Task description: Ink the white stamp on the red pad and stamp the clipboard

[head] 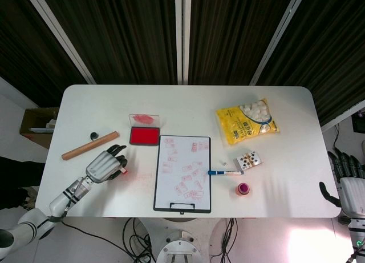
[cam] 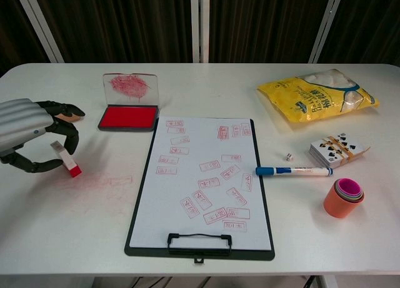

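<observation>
The white stamp [cam: 64, 158] with a red base stands slightly tilted on the table, left of the clipboard [cam: 203, 175]. My left hand [cam: 31, 135] curls around the stamp, fingers over its top and thumb beside its lower part; I cannot tell whether they grip it. In the head view the left hand [head: 105, 165] hides most of the stamp [head: 122, 171]. The red pad [cam: 127, 117] lies open behind the clipboard's upper left corner. Several red prints cover the paper on the clipboard [head: 183, 173]. My right hand [head: 347, 180] hangs past the table's right edge, fingers apart and empty.
A blue-capped marker [cam: 294, 171], a die [cam: 288, 156], a card deck [cam: 337, 147] and stacked cups [cam: 342, 197] lie right of the clipboard. A yellow bag [cam: 315, 97] sits at the back right. A wooden rod [head: 90, 145] lies beyond my left hand. Red ink smears [cam: 100, 182] mark the table.
</observation>
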`<state>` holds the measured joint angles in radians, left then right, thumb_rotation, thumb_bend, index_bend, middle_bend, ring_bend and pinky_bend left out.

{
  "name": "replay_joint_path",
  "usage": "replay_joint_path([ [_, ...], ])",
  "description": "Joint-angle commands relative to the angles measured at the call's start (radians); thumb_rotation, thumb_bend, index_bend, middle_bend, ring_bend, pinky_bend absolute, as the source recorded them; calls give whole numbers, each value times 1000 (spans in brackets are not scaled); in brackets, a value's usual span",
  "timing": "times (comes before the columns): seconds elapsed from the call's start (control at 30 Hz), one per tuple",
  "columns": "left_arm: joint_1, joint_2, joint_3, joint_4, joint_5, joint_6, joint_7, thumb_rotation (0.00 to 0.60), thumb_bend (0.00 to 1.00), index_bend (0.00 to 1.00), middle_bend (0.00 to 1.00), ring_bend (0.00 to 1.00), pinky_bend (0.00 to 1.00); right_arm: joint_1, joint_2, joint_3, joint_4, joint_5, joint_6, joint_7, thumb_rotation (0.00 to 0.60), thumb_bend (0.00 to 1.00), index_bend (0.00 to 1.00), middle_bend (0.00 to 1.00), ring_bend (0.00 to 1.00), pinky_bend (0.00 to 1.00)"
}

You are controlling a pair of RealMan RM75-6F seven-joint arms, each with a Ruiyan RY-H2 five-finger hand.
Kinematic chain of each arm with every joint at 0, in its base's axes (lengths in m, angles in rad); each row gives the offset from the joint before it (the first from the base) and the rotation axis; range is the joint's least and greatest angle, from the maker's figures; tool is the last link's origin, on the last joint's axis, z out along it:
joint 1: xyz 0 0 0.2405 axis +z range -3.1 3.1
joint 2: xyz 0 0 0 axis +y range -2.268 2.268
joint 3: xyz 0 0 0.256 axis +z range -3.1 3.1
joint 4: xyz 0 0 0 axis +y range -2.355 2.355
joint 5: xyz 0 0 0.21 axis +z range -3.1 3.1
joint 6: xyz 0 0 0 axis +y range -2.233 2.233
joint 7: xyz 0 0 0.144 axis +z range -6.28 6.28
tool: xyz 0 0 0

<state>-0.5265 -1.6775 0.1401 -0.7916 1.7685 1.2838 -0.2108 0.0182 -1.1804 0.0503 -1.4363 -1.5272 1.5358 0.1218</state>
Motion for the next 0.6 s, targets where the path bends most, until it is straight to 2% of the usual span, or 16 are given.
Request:
replay_joint_path([
  [0.03, 1, -5, 0, 6, -6, -1, -18, 600, 351, 518, 505, 150, 192, 0, -1, 0, 1, 1, -1, 0, 600, 292, 0, 0, 0, 0],
  [0.6, 4, -31, -7, 57, -22, 17, -70, 600, 420, 564, 544, 175, 192, -1, -3, -2, -2, 3, -3, -11, 600, 294, 0, 0, 0, 0],
])
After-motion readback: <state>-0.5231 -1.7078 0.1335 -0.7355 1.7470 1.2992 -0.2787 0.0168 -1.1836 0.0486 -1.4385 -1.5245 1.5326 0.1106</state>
